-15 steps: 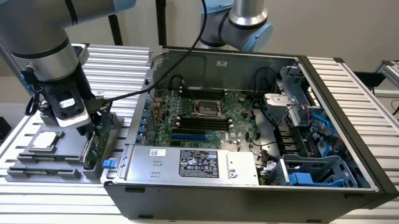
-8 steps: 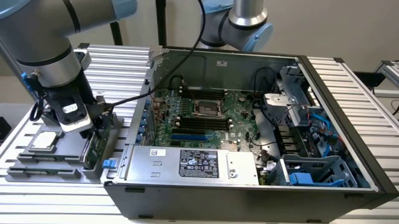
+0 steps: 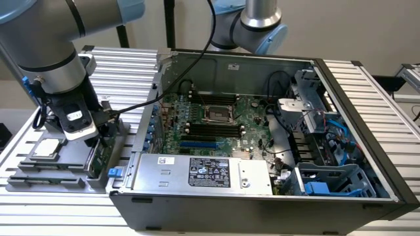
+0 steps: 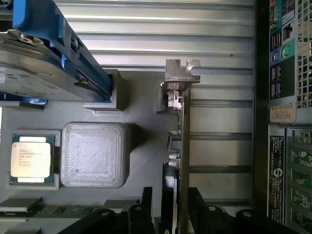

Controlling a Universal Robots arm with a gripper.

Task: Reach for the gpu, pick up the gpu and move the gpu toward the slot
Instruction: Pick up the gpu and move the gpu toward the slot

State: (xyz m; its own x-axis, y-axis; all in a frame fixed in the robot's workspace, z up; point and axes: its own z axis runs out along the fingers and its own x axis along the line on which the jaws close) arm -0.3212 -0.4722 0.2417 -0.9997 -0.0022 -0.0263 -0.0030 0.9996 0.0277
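Poised at grasp step with claw (image 4: 170, 197) spread wide, gpu (image 4: 184, 146) edge-on between its jaws, probably needing a square, gentle squeeze

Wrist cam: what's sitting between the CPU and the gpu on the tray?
In the wrist view, a raised gray ribbed block sits beside the CPU; bare tray runs from it to the gpu.

arm (image 3: 39, 54): silver-grey tubes | joint caps (image 3: 274, 42): pale blue | cable (image 3: 210, 29): black | fingers (image 4: 145, 209): black
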